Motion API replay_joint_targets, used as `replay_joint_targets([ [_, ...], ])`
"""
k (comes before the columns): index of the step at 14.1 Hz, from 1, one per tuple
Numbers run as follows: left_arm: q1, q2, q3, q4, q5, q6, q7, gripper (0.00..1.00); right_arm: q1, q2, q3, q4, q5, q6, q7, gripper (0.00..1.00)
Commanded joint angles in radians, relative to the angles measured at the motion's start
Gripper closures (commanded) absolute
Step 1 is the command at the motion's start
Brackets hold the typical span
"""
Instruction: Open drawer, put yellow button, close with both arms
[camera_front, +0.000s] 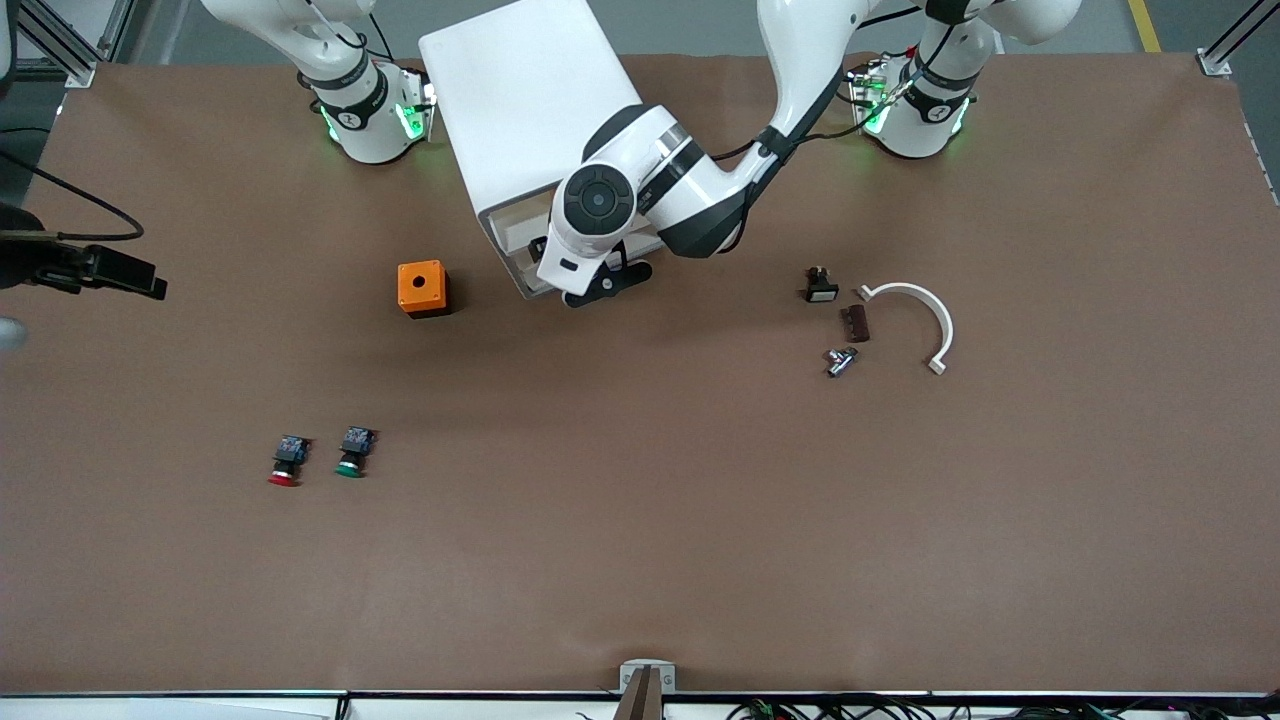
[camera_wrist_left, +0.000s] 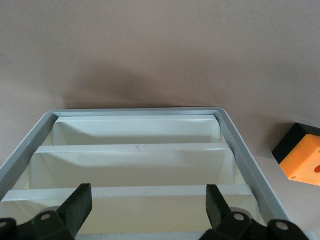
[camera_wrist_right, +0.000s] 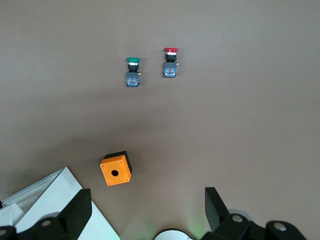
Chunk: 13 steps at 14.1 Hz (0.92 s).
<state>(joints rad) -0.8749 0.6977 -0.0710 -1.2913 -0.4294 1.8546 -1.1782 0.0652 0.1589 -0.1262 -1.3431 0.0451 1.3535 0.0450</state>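
left claw (camera_wrist_left: 146, 210) spread, over boxy white cabinet's (camera_front: 520, 110) drawers | right claw (camera_wrist_right: 147, 212) spread, above matte brown table (camera_front: 640, 520)

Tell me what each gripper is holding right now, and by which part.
Nothing is held. The left gripper is open in front of the cabinet, over its drawers, fingers clear of them. The right gripper is open and empty, up over the table.

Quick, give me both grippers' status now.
Left gripper: open, holding nothing, at the front of the cabinet, over its drawers.
Right gripper: open, empty, up over the table by the orange box.
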Motion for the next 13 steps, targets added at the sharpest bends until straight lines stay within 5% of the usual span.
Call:
replay_joint_targets([
  [1,-0.013,-0.007,0.003,-0.016,-0.049,0.008,0.002,0.0,-0.019,-0.076,0.013,-0.021,-0.005,-0.019,-0.014,0.0],
  [8,-0.038,-0.007,0.003,-0.033,-0.06,0.008,0.002,0.0,-0.051,-0.085,0.019,-0.027,-0.002,-0.056,-0.136,0.0],
  [13,-0.07,-0.009,0.005,-0.031,-0.057,0.008,0.002,0.0,-0.061,-0.241,0.025,-0.246,-0.001,0.104,-0.091,0.0],
])
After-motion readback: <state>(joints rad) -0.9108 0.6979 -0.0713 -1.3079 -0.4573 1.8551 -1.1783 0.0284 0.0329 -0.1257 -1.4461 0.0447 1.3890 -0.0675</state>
